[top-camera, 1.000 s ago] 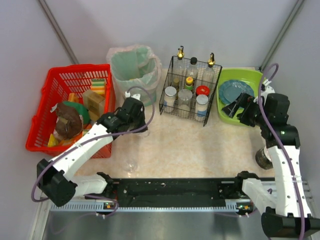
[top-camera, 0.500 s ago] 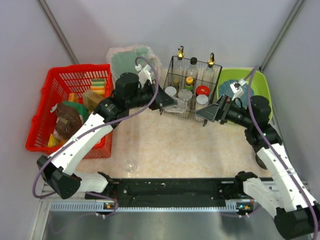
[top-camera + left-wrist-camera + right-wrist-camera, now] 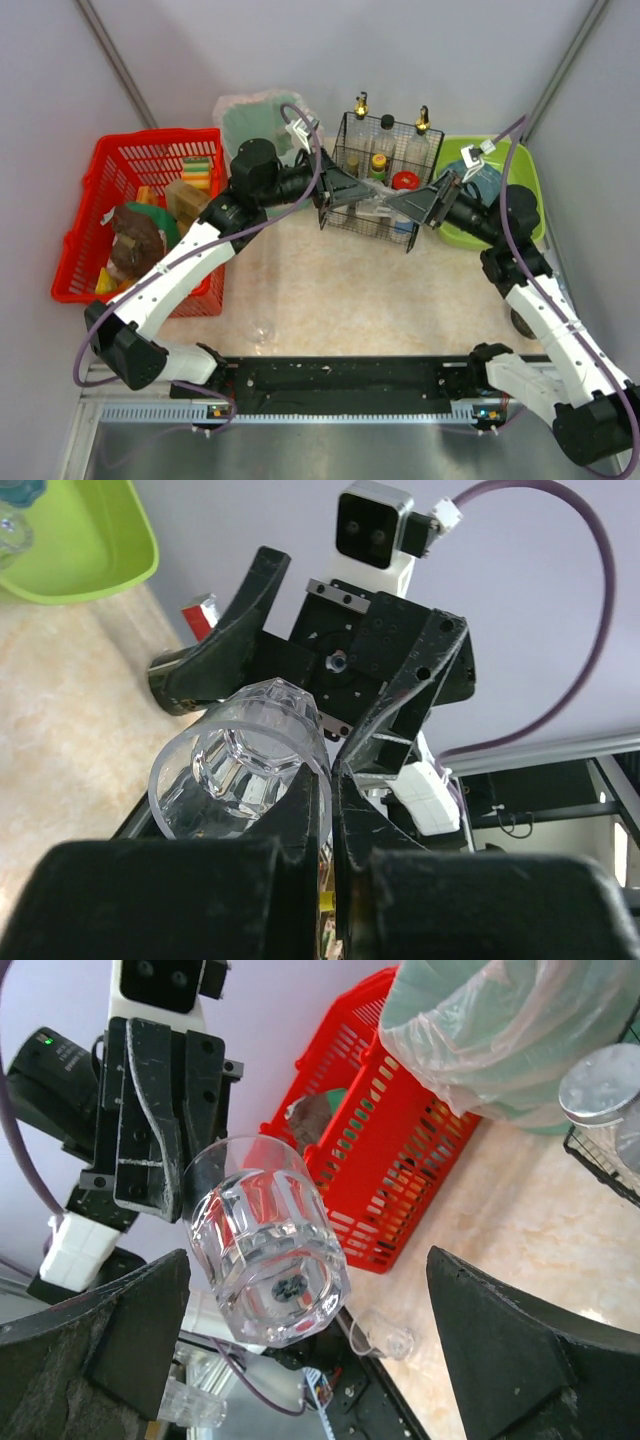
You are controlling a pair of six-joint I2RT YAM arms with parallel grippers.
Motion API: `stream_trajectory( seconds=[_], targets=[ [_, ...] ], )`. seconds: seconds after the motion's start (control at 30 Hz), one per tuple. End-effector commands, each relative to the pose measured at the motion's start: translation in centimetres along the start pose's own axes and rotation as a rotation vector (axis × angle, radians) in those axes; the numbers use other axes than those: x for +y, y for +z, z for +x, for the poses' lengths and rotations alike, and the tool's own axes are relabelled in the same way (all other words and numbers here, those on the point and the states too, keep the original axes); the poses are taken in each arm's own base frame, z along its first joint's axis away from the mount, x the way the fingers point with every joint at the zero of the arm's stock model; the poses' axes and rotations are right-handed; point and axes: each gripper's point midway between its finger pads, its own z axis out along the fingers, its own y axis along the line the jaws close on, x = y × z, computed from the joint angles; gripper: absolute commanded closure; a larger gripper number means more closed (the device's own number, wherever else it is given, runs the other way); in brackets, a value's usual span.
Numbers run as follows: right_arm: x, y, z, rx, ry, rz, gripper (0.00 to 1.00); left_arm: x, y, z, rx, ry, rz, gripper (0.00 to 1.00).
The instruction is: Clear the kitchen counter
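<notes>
- Rail of black and silver metal lies nearest, and just past it a small clear glass piece rests on the kitchen counter, the marbled beige top spreading between both arms and back to the containers
- Above the counter's far half, lifted clear of it and in front of the wire rack, hangs a clear faceted tumbler
- The left gripper has its fingers pinched almost together on the tumbler's wall at the rim, apparently one inside and one outside
- The right gripper is spread to its widest, one finger on each side of the tumbler, holding nothing and touching nothing that shows
- The tumbler lies about level, its long axis along the line between the two grippers, mouth toward the left one and thick base toward the right
- It looks rigid, smooth, slippery and breakable, with most weight in the base, so a rim pinch seems weak; flat facets on the body near the base look the surer hold
- Farthest back stand the red basket, the lined bin and the green basin
</notes>
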Motion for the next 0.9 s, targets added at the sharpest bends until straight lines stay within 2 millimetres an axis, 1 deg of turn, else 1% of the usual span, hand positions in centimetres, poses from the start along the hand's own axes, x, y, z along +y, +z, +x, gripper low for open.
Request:
stream_trajectory(
  seconds=[0.0, 0.1, 0.2, 0.23, 0.3, 0.37, 0.43, 0.5, 0.53, 0.6, 0.67, 0.7, 0.73, 0.83, 0.87],
  targets=[
    [3.0, 0.4, -1.2, -0.047, -0.003, -0.125, 0.02, -3.6, -0.6, -0.2, -0.009, 0.041, 0.137, 1.00],
    [3.5, 0.6, -1.4, -0.039, 0.033, -0.148, 0.05, -3.4, -0.5, -0.1, -0.003, 0.034, 0.149, 1.00],
    [4.3, 0.7, -1.2, -0.001, 0.065, -0.191, 0.15, -3.3, -0.5, 0.0, -0.006, 0.041, 0.156, 1.00],
    [4.4, 0.8, -1.2, 0.004, 0.075, -0.200, 0.19, -3.4, -0.5, -0.1, -0.011, 0.047, 0.164, 1.00],
    [4.4, 0.9, -1.2, 0.008, 0.083, -0.203, 0.25, -3.6, -0.6, -0.2, -0.021, 0.054, 0.168, 1.00],
    [4.5, 0.8, -1.2, 0.009, 0.085, -0.205, 0.40, -3.5, -0.6, -0.2, -0.025, 0.061, 0.160, 1.00],
    [4.7, 0.6, -1.0, 0.015, 0.089, -0.215, 0.47, -3.5, -0.7, -0.1, -0.024, 0.075, 0.158, 1.00],
    [5.2, 0.5, -0.9, 0.020, 0.082, -0.232, 0.61, -3.2, -0.7, -0.1, -0.026, 0.080, 0.148, 1.00],
    [5.1, 0.5, -0.9, 0.022, 0.084, -0.228, 0.69, -3.2, -0.7, -0.1, -0.024, 0.087, 0.146, 1.00],
    [5.1, 0.4, -0.9, 0.021, 0.085, -0.215, 0.82, -2.8, -0.7, -0.1, -0.025, 0.098, 0.129, 1.00],
    [4.9, 0.4, -1.1, 0.019, 0.080, -0.196, 0.93, -2.6, -0.7, 0.0, -0.026, 0.109, 0.117, 0.95],
    [4.7, 0.5, -1.0, 0.024, 0.074, -0.188, 0.98, -2.4, -0.8, 0.0, -0.026, 0.115, 0.112, 0.90],
    [4.8, 0.5, -1.1, 0.023, 0.068, -0.182, 1.00, -2.5, -0.9, 0.0, -0.027, 0.125, 0.112, 0.84],
    [4.6, 0.5, -1.3, 0.018, 0.053, -0.149, 1.00, -2.4, -1.0, 0.1, -0.026, 0.148, 0.101, 0.67],
    [4.6, 0.4, -1.4, 0.013, 0.051, -0.140, 1.00, -2.3, -1.1, 0.1, -0.026, 0.154, 0.094, 0.59]
  ],
)
